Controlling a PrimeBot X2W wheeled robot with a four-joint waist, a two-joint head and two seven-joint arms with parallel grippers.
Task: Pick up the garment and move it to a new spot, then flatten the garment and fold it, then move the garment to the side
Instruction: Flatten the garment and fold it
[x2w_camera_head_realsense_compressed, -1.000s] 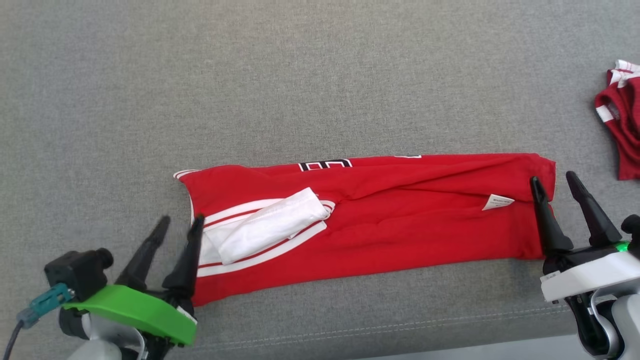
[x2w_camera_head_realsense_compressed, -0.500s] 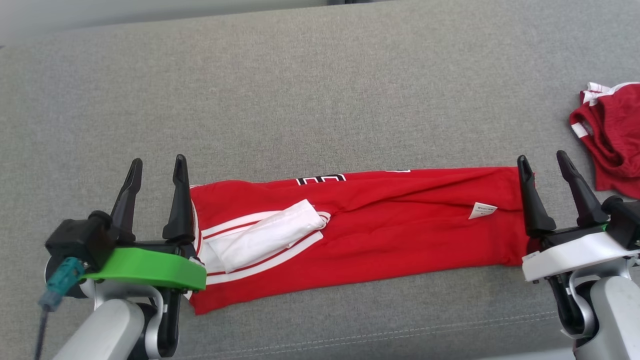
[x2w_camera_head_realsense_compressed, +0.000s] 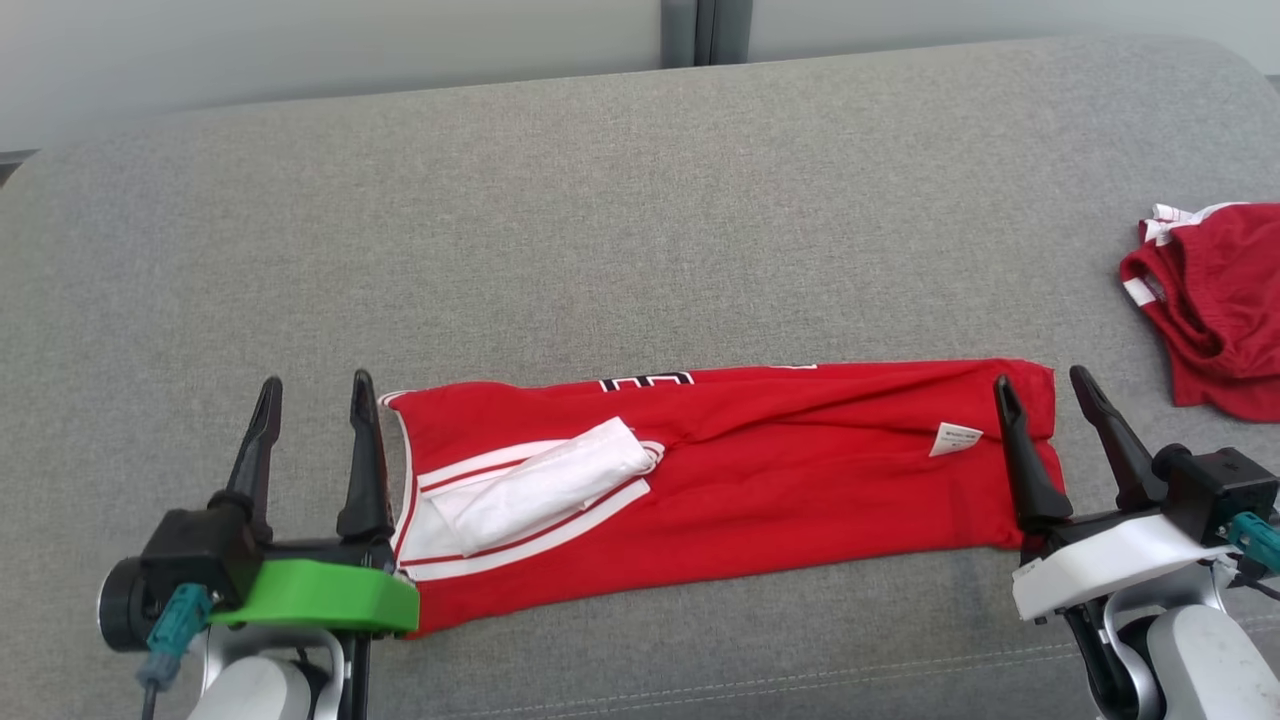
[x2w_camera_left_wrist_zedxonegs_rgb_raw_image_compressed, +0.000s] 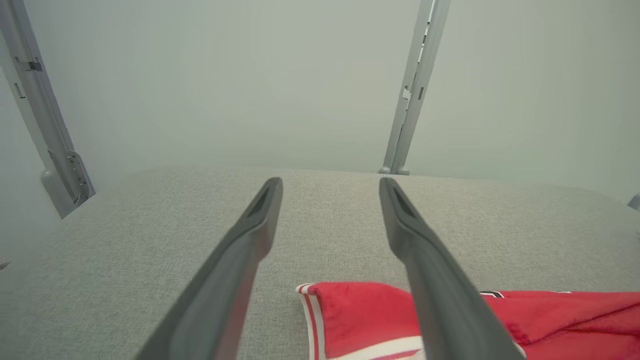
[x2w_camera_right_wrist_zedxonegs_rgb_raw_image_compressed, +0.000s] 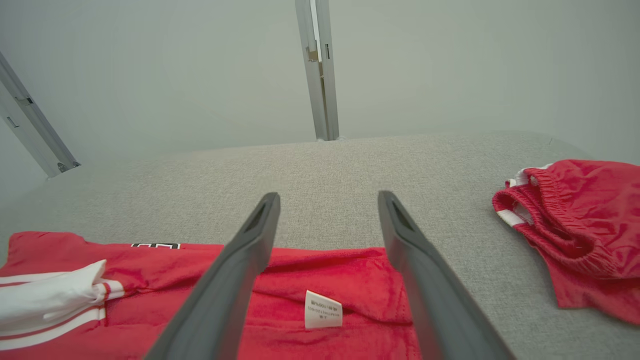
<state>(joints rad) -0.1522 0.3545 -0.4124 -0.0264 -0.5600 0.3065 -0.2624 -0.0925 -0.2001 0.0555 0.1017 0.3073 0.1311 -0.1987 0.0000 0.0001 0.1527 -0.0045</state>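
Evidently the garment (x2w_camera_head_realsense_compressed: 760, 470) had been folded into a long red strip and lay flat on the grey cushion (x2w_camera_head_realsense_compressed: 600, 230), near the robot's edge of it. Its long axis ran left to right across the robot's front.

Key relation: one gripper stood at each short end, fingers pointing away from the robot and so across the strip's length.
- Left gripper (x2w_camera_head_realsense_compressed: 316, 382): fingers apart, holding nothing. Its inner finger lined up with the strip's white-trimmed left edge, and the gap fell mostly over bare cushion. The left wrist view placed the strip's far left corner between and below the fingers.
- Right gripper (x2w_camera_head_realsense_compressed: 1040, 378): fingers apart, holding nothing. The strip's right edge fell between them, with the white label (x2w_camera_head_realsense_compressed: 955, 438) just inboard of the inner finger.

Contact between fingers and cloth had not been made by either gripper.

Judgement: neither arm was nearer overall, since each was closest to its own end. The right sat better over cloth than the left. An end-to-end fold or a shift to the side would need each to close on its own end.

A second red garment (x2w_camera_head_realsense_compressed: 1210, 300) lay well apart, further right.
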